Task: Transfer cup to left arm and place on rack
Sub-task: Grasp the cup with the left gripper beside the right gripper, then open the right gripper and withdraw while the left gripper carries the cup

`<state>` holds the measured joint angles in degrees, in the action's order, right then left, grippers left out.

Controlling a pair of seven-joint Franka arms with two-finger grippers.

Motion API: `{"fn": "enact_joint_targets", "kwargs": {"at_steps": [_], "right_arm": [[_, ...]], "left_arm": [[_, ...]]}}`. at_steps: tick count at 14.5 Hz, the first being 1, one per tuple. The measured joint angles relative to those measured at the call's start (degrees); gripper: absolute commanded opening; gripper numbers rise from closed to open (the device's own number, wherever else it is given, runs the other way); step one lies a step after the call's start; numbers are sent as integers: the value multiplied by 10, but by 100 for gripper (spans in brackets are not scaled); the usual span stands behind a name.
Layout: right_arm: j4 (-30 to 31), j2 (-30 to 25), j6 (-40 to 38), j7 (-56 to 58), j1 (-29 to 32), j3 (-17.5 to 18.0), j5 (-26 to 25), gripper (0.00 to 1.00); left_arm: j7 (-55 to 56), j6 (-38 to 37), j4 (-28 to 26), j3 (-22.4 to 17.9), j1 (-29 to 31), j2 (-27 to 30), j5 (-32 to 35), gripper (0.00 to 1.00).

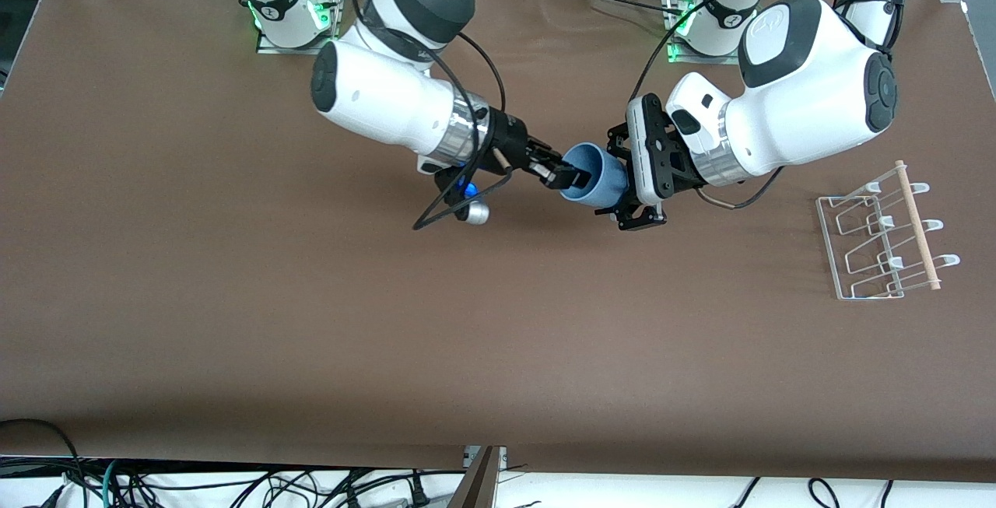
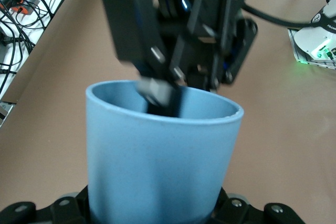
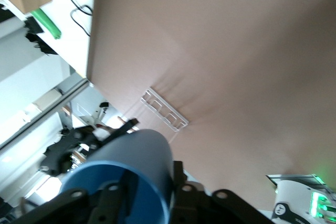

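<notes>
The light-blue cup [image 1: 595, 181] hangs on its side in the air over the middle of the table, between both grippers. My right gripper [image 1: 566, 177] is shut on its rim, one finger inside the cup and one outside, as the right wrist view [image 3: 152, 203] shows. My left gripper [image 1: 627, 180] is open, its fingers on either side of the cup's base. In the left wrist view the cup [image 2: 163, 161] fills the space between my fingers, with the right gripper [image 2: 163, 95] at its mouth. The white wire rack [image 1: 883, 239] stands at the left arm's end of the table.
The rack [image 3: 164, 110] also shows small in the right wrist view. A black cable loop [image 1: 447, 204] and the wrist camera hang under the right arm's wrist. The brown table [image 1: 311, 321] is bare around the arms.
</notes>
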<state>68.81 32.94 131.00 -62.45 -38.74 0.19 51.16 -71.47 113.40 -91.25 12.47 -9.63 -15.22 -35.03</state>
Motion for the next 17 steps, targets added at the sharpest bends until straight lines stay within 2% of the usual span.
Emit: {"fn": "enact_joint_targets", "kwargs": {"at_steps": [4, 6, 8, 11, 13, 17], "right_arm": [[-4, -30, -44, -1, 34, -11, 0, 100], [-5, -46, -91, -1, 49, -40, 0, 100], [-6, -65, -144, 0, 56, -83, -4, 100], [-8, -103, -230, 11, 59, -123, -68, 100], [-8, -131, -293, 28, 58, -144, -110, 100], [-7, -153, -431, 149, 59, -249, -126, 100]], "left_arm": [[2, -39, 1, -4, 7, 2, 0, 0], [2, -81, 1, -8, 26, 2, 0, 0], [1, -120, 1, -12, 52, 2, 15, 0], [1, -170, 0, -13, 94, -3, 120, 0], [1, -204, -1, -14, 105, -6, 213, 0], [3, -225, 0, -13, 106, -6, 408, 0]]}}
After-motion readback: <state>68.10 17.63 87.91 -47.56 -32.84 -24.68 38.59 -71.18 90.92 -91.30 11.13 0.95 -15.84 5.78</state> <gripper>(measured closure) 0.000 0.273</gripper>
